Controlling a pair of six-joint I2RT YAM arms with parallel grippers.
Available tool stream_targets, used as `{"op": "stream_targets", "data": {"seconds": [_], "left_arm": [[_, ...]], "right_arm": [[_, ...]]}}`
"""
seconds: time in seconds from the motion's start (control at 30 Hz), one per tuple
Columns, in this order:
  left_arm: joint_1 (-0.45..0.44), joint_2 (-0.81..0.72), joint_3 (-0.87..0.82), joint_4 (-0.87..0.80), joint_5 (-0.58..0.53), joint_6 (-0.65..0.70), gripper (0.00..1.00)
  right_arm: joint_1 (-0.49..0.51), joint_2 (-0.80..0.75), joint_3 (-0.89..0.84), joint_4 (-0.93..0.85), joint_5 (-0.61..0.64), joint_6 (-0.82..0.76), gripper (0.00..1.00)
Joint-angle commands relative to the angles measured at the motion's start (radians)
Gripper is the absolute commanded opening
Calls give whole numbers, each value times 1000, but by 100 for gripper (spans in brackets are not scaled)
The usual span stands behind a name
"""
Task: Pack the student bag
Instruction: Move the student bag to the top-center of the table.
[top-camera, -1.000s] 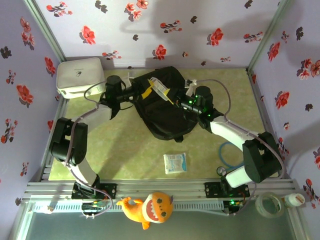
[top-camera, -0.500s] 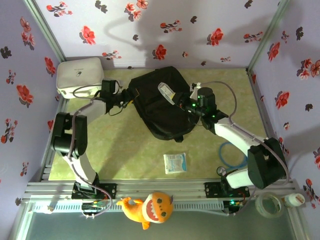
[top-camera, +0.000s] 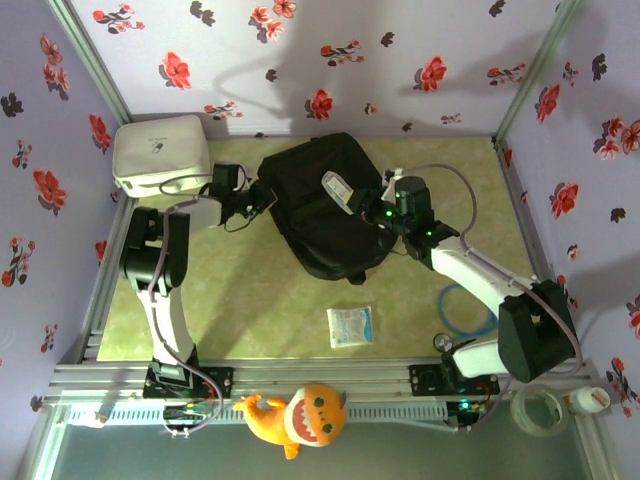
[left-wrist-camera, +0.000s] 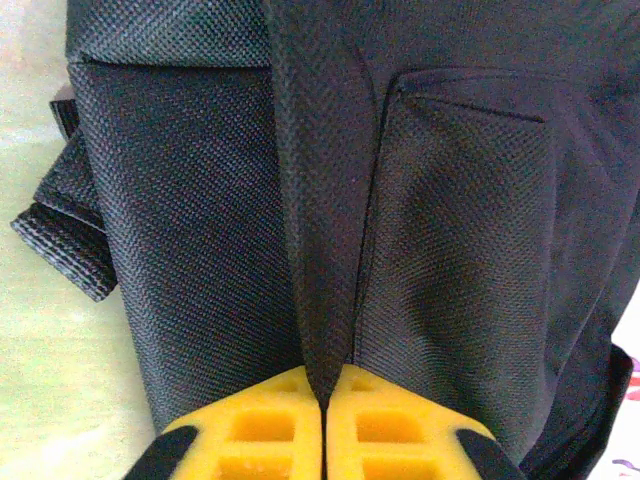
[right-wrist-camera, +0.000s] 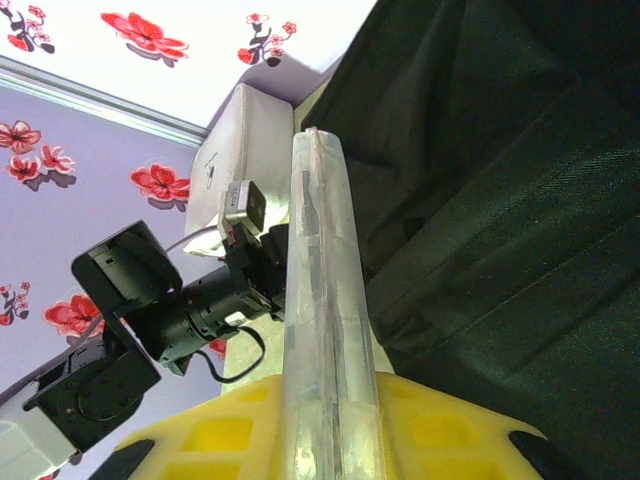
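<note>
The student bag (top-camera: 318, 215), a black fabric backpack, is lying on the green table mat (top-camera: 250, 300) towards the far wall, between the two arms, with its rounded end pointing towards the near side. The left gripper (top-camera: 262, 193) is reaching in from the left and is pinching the bag's left edge. In the left wrist view its yellow fingers (left-wrist-camera: 270, 425) are sitting pressed together, with a raised fold of the bag's woven fabric (left-wrist-camera: 320, 250) caught between them, and a strap end (left-wrist-camera: 65, 240) is hanging off the bag's side onto the mat. The right gripper (top-camera: 366, 207) is reaching in from the right and is gripping a clear plastic pouch (top-camera: 336, 189) over the bag's upper right part. In the right wrist view the pouch (right-wrist-camera: 322, 300) is standing edge-on between the yellow pads (right-wrist-camera: 225, 435), and what it is holding is too blurred to tell. A white rounded-corner box (top-camera: 160, 154) is sitting in the far left corner, just beside the left arm's wrist. A small flat packet (top-camera: 350, 326) is lying on the mat near the front, well apart from the bag, and a blue cable loop (top-camera: 462, 310) is lying beside the right arm. An orange plush toy (top-camera: 297, 417) is resting on the front rail.
</note>
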Motion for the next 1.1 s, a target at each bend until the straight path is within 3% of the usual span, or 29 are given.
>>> {"op": "stream_targets", "data": {"seconds": [0.0,0.3,0.37,0.47,0.63,0.8,1.07], "left_arm": [[10,-25,-46,49,6,-20,0],[-12,-226,-263,-45,-72,-8,2],[-30,-269,-286,-99,-90,12,9],[-57,-336,-269,-233,-159,93,28],[-140,-416,-124,-483,-367,321,48],[-219,-345,62,-586,-465,465,51],[-333,-59,415,-698,-601,586,49]], "right_arm": [[-6,-30,-10,-1,33,-27,22],[-6,-16,-43,-9,36,-27,22],[-7,-10,-54,-10,26,-27,22],[-6,10,-71,3,2,-16,22],[-4,41,-86,64,-22,17,22],[-1,75,-92,120,-46,40,23],[0,130,-122,215,-86,93,23]]}}
